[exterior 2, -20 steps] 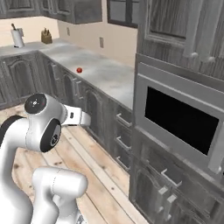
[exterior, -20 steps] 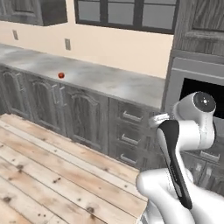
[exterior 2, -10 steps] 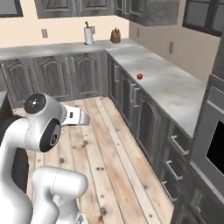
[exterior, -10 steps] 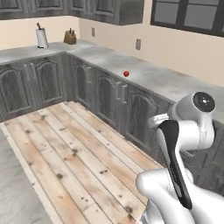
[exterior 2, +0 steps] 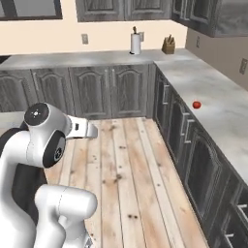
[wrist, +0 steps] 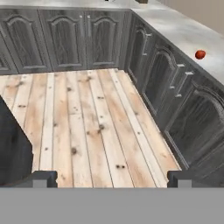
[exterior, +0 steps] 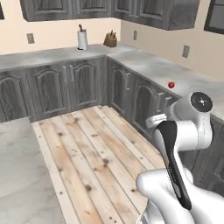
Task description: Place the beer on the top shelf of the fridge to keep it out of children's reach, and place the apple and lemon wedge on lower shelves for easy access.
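- Gripper: the two dark fingertips stand far apart at the lower edge of the hand view, with nothing between them; bare floor lies beyond them.
- Wooden plank floor: pale boards with dark knots, running from the fingertips toward the cabinets.
- Cabinet doors: dark grey, arched panels, lining two sides of the floor and meeting at a corner.
- Countertop: grey marbled surface above the cabinets, L-shaped around the corner.
- Apple: small, round, red; it rests alone on the countertop on the right-hand run, near the front edge, well apart from the gripper. Also seen at and.
- Paper towel roll: white, upright on the far run of the countertop, near the corner.
- Knife block: light brown, just right of the roll, in the corner.
- Wall outlets: set in the cream wall above the countertop.
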You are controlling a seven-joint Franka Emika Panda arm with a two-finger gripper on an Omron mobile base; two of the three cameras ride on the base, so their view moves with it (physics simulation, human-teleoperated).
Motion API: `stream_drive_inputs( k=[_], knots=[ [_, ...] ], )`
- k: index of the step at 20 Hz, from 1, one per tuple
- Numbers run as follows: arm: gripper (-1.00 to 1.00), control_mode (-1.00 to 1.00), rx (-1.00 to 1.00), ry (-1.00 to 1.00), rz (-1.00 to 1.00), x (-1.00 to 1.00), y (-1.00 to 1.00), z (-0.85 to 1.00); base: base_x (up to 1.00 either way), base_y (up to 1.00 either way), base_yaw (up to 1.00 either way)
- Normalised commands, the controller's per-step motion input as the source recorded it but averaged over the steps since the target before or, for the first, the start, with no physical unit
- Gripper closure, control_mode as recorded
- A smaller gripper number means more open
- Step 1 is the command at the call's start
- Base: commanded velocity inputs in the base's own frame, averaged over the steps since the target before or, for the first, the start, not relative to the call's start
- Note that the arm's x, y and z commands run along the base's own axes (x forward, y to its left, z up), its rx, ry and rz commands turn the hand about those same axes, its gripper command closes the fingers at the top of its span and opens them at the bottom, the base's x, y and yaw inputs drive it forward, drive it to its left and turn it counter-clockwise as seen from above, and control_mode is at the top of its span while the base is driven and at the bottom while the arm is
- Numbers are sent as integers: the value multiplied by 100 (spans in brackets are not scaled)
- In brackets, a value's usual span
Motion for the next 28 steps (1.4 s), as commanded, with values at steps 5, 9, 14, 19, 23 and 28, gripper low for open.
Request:
stream_drive_inputs(
  k=[5, 9, 14, 19, 23, 28],
  knots=[
    [-100, 100, 0, 0, 0, 0, 0, 0, 100, -4, 1],
    [-100, 100, 0, 0, 0, 0, 0, 0, 94, -7, -1],
    [-100, 100, 0, 0, 0, 0, 0, 0, 74, -1, -18],
    [-100, 100, 0, 0, 0, 0, 0, 0, 65, -2, -38],
    [-100, 100, 0, 0, 0, 0, 0, 0, 55, -13, -48],
    [-100, 100, 0, 0, 0, 0, 0, 0, 50, -7, -53]
  ],
)
